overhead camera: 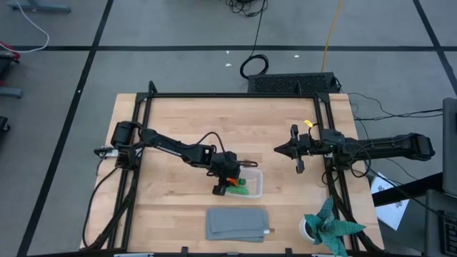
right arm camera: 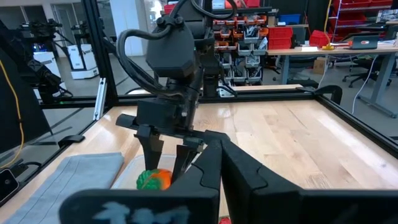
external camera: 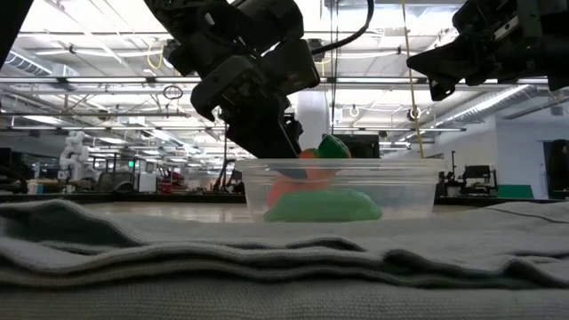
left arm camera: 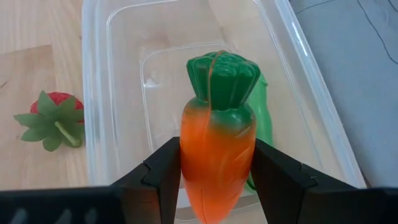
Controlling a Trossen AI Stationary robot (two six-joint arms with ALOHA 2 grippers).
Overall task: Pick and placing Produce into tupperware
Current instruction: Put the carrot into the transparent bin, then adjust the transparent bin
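The orange carrot with a green top (left arm camera: 217,143) is in my left gripper (left arm camera: 217,180), above the clear tupperware (left arm camera: 93,93). The high view shows this gripper (overhead camera: 227,182) at the tupperware's left end (overhead camera: 255,187). The green pod (left arm camera: 264,115) lies on the tupperware's floor and shows in the low view too (external camera: 322,206). A small red piece with green leaves (left arm camera: 53,118) rests on the wood outside the tupperware wall. My right gripper (overhead camera: 280,150) hangs shut over the right part of the table, well apart from all of these. My left gripper pinches the carrot's orange body (left arm camera: 217,155) between its two fingers (left arm camera: 163,177), one on each side. The fingers come from above, slanting down from the table's left (external camera: 258,124). The carrot is tilted, green top (external camera: 333,147) up, orange end down inside the tupperware; whether it touches the pod, I cannot tell.
A folded grey cloth (overhead camera: 238,223) lies just near of the tupperware and fills the low view's foreground (external camera: 267,258). A teal leafy object in a white cup (overhead camera: 325,225) stands at the near right corner. Black frame rails (overhead camera: 143,143) run along the table's sides.
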